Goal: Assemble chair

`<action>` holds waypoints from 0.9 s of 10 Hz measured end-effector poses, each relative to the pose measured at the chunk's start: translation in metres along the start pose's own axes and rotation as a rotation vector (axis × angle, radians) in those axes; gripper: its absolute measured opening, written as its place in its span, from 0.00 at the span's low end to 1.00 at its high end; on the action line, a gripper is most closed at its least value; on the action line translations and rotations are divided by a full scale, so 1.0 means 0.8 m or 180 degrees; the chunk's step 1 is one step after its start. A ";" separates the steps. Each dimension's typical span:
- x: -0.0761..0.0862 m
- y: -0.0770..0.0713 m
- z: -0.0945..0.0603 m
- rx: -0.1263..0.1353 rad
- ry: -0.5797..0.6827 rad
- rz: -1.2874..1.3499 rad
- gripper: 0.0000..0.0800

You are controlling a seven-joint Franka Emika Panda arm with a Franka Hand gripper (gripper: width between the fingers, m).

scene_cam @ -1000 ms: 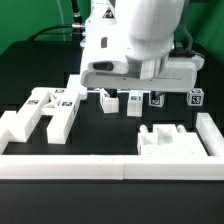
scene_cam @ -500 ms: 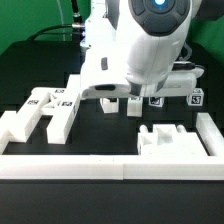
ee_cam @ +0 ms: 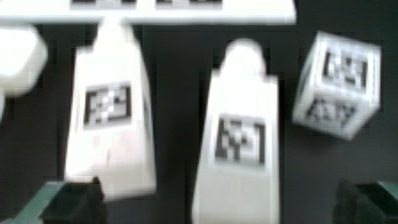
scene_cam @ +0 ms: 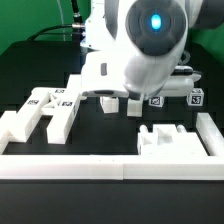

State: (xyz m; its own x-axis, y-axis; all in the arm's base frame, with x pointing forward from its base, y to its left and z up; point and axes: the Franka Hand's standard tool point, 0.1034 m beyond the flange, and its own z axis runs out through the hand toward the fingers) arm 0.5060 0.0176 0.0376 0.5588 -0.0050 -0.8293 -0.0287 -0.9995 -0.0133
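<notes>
The tool (ee_cam: 217,204) hung over the middle of the tabletop with its fingers (ee_cam: 61,205) wide apart and gripping nothing, above a tagged peg (ee_cam: 111,105) and a second peg (ee_cam: 240,130) that stood side by side without touching, a small tagged block (ee_cam: 334,85) just beside them. The chair lay in loose parts. The H-frame (scene_cam: 58,115) was near the corner at the exterior view's left, and the seat (scene_cam: 160,145) sat against the wall (scene_cam: 90,166) along the tabletop's near edge, toward the exterior view's right.

Wht border wall (scene_cam: 70,166) runs along near edge of blk table (scene_cam: 110,132); green backdrop (scene_cam: 28,18) behind.
</notes>
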 end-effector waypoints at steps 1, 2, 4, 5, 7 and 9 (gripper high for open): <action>0.005 -0.002 0.001 -0.0011 -0.0090 -0.0006 0.81; 0.005 -0.003 0.005 -0.0019 -0.0183 -0.0011 0.81; 0.011 -0.005 0.006 -0.0031 -0.0135 -0.0018 0.81; 0.013 -0.005 0.010 -0.0034 -0.0138 -0.0016 0.81; 0.022 -0.007 0.016 -0.0048 -0.0086 -0.0022 0.81; 0.030 -0.007 0.021 -0.0051 -0.0045 -0.0022 0.81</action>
State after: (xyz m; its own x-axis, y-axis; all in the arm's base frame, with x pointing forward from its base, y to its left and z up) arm 0.5057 0.0234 0.0089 0.5472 0.0021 -0.8370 -0.0117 -0.9999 -0.0101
